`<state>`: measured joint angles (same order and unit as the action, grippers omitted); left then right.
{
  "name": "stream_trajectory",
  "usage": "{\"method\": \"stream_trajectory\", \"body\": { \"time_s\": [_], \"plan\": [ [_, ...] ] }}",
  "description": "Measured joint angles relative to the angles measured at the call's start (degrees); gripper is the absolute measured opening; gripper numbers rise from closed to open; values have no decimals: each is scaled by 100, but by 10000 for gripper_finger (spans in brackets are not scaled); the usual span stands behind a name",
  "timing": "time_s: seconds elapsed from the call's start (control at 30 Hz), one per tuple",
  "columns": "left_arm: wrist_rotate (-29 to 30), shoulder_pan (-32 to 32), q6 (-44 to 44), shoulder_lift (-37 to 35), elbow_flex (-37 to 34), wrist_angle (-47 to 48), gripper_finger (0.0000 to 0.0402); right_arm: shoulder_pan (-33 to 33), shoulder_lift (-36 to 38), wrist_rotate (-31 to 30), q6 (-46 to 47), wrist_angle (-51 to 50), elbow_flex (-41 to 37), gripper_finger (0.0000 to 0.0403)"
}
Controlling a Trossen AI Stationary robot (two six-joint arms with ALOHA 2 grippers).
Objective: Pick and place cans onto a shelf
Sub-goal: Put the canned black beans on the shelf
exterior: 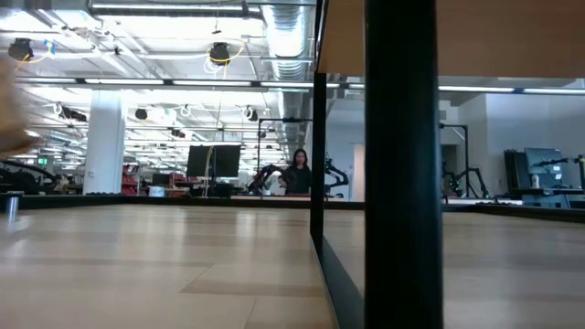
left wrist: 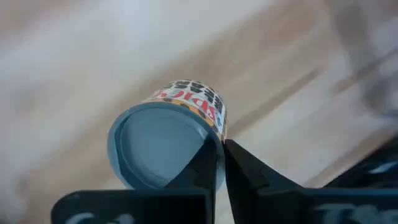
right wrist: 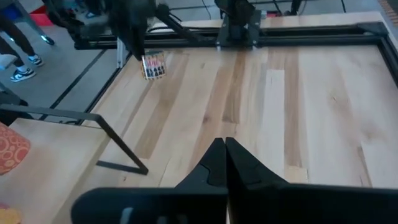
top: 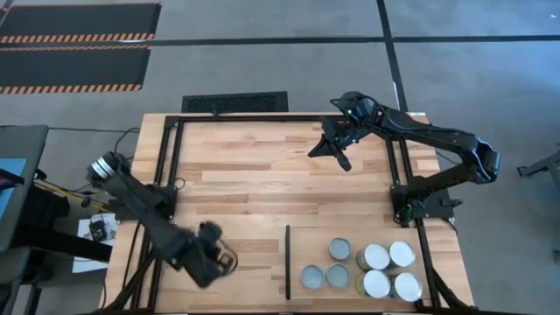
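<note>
Seven cans (top: 376, 268) stand at the shelf's (top: 311, 249) right end; an eighth can (top: 227, 260) is left of the one divider (top: 288, 261). Two arms are there.

Metal-topped, seemingly paper-labelled can (left wrist: 166, 142) over smooth pale wooden tabletop (top: 262, 166).

The orange-labelled metal can (left wrist: 168, 140) in the left wrist view is partly hidden behind that arm's dark fingers (left wrist: 208, 165), its label print too blurred to read. In the low view, a thick black upright post (exterior: 403, 164) blocks the room behind, and a distant person (exterior: 298, 174) is too small to make out.
</note>
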<state>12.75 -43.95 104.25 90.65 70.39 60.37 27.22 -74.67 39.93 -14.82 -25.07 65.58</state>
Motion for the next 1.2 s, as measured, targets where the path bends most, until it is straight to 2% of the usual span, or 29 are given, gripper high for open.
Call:
{"method": "stream_trajectory", "body": {
  "time_s": [0.1, 0.23, 0.4, 0.57, 0.73, 0.93, 1.2],
  "plan": [
    [678, 542, -1150, -660, 6, 62, 3, 39, 155, -116, 23, -175, 7, 3],
    [1175, 1485, -3423, -1203, 471, 17, 2, 153, 336, -267, 80, -458, -83, 4],
    [857, 2664, -6189, -1070, 1675, -13, 1, 266, 605, -295, 394, -112, -580, 3],
    [99, 3250, -7980, -402, 2877, -23, 1, 326, 860, -429, 927, 438, -1149, 3],
    [-581, 3306, -9070, 459, 4069, 227, 0, 224, 1037, -915, 1129, 600, -1381, 6],
    [-1097, 3083, -9851, 1410, 5278, 581, 0, 179, 1069, -1209, 1157, 733, -1381, 3],
    [-1246, 2758, -10027, 2310, 6012, 632, 0, 168, 1067, -1848, 1194, 686, -1381, 6]
  ]
}}
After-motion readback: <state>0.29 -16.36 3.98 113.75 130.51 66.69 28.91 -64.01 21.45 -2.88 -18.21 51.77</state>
